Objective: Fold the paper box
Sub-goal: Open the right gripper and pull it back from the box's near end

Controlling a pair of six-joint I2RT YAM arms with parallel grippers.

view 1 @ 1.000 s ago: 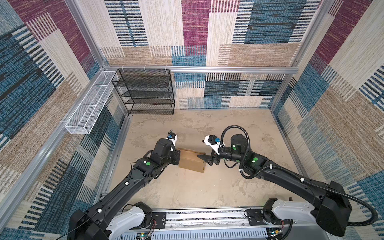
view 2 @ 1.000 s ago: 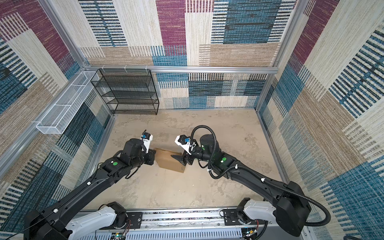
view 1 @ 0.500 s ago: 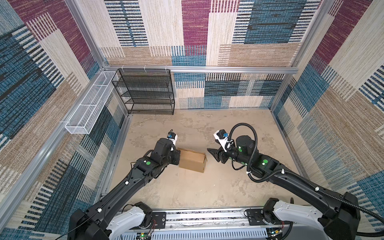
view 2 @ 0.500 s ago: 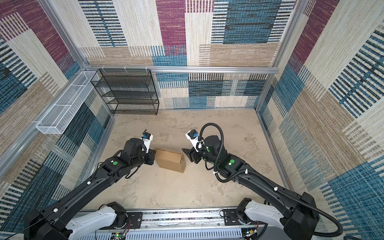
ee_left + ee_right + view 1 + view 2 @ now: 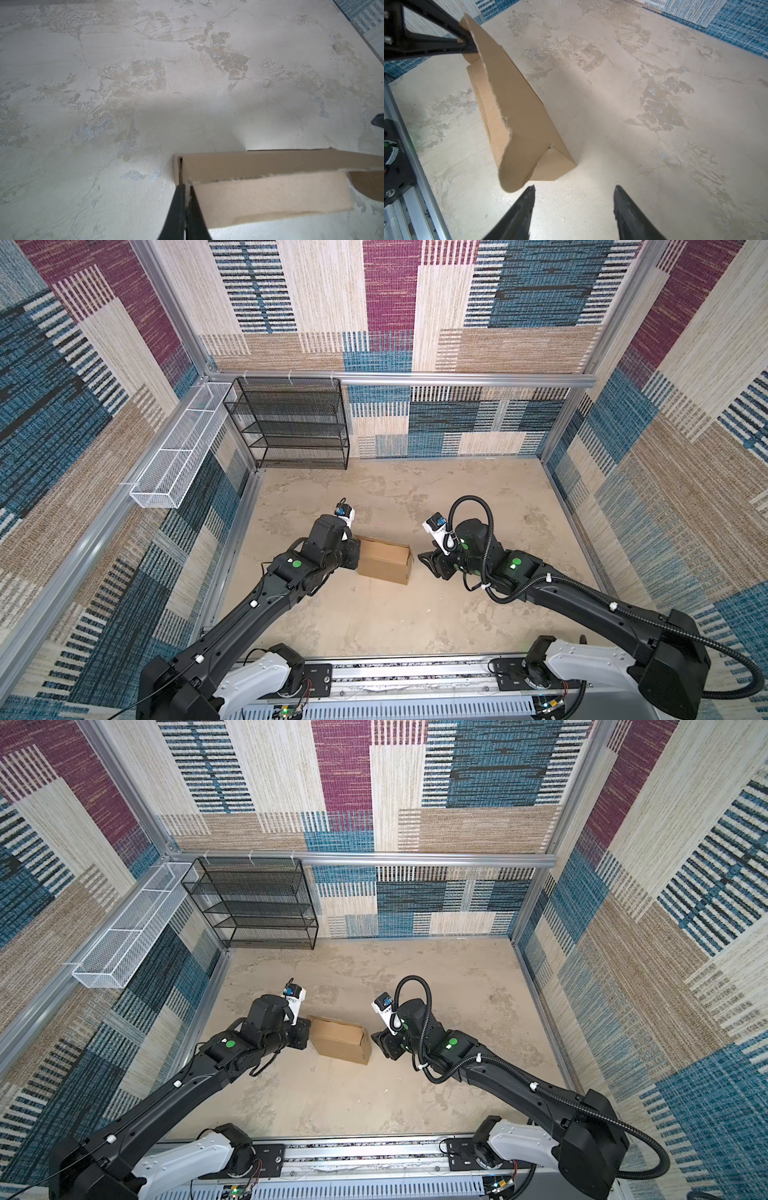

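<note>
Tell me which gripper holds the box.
The left gripper, shut on the box at its edge; the right gripper is open, holding nothing.

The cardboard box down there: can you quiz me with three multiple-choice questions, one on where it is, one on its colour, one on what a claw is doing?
1. Where is the paper box?
A. On the tabletop, between the two grippers.
B. Held high above both arms.
C. Behind the right arm's base.

2. What colour is it?
A. White.
B. Blue.
C. Plain brown.

3. What is the left gripper doing?
A. Wide open, clear of the box.
B. Shut on a wall of the box.
C. Out of sight in every view.

Answers: 1 A, both top views show it lying between the arms' tips, the open right gripper just short of it. 2 C, bare brown cardboard in every view. 3 B, the left wrist view shows its fingers pinching the cardboard edge.
</note>
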